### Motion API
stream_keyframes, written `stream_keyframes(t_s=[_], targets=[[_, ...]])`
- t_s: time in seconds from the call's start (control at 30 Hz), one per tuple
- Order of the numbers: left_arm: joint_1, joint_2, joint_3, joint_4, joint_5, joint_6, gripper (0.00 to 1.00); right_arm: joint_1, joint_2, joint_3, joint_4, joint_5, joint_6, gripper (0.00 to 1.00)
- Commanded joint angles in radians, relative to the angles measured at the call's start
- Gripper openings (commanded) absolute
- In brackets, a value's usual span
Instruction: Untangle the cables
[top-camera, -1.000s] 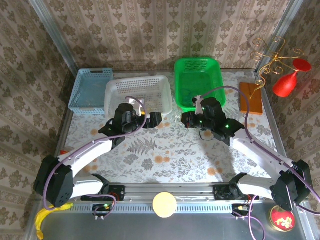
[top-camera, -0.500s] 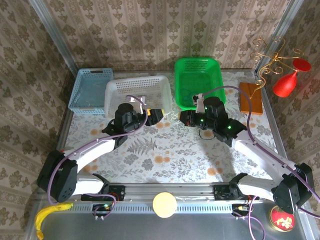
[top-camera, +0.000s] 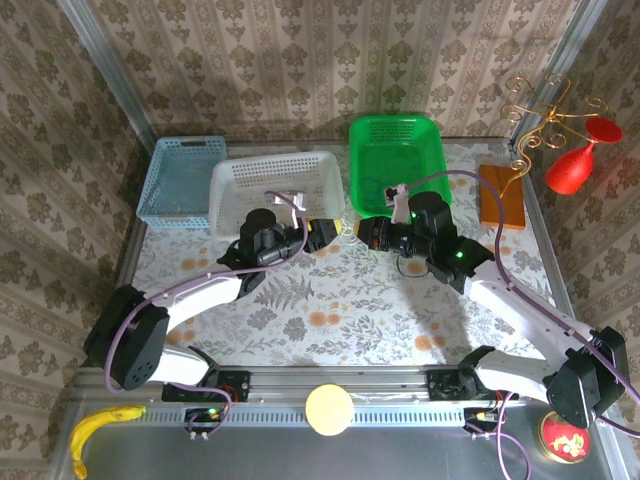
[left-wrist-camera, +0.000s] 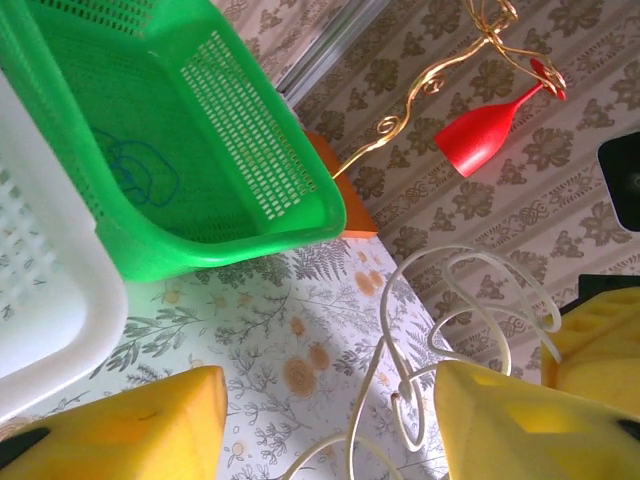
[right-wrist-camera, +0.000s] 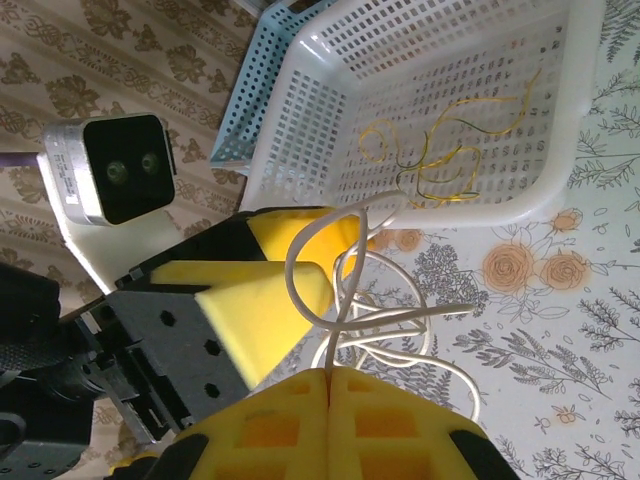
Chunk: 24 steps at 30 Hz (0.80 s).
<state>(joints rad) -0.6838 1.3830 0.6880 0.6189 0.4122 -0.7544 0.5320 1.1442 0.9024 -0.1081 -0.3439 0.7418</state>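
Since the cables (right-wrist-camera: 345, 300) are thin, light and springy, pinch one strand beside the crossing, not a loop. Your right gripper (right-wrist-camera: 328, 375) is clamped on them over the surface (left-wrist-camera: 250, 330) near the white basket (right-wrist-camera: 470, 60); your left gripper (left-wrist-camera: 330, 410) stands half open around their loops.

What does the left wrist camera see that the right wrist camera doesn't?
Left wrist: a green basket with a blue cord inside, a red glass and a gold stand. Right wrist: a blue basket, a yellow cord in the white basket, and the right hand shut on the white cable. Both: the white cable, the white basket and the flowery table.
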Motion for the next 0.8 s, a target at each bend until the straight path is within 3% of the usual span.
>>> stream_keyframes(t_s=[0.0, 0.13, 0.33, 0.53, 0.77], targets=[[-0.014, 0.023, 0.007, 0.069, 0.020, -0.019, 0.49, -0.004, -0.026, 0.033, 0.021, -0.018, 0.017, 0.00], [-0.024, 0.037, 0.008, 0.087, 0.018, -0.023, 0.36, -0.006, -0.034, 0.032, 0.014, -0.017, 0.015, 0.00], [-0.025, 0.029, 0.008, 0.080, 0.001, -0.015, 0.00, -0.024, -0.048, 0.011, 0.002, -0.006, 0.005, 0.00], [0.000, -0.039, 0.027, -0.031, -0.018, 0.040, 0.00, -0.129, -0.098, -0.082, -0.010, 0.022, 0.006, 0.00], [0.092, -0.173, 0.015, -0.154, -0.016, 0.085, 0.00, -0.301, -0.192, -0.221, -0.027, 0.028, 0.036, 0.00]])
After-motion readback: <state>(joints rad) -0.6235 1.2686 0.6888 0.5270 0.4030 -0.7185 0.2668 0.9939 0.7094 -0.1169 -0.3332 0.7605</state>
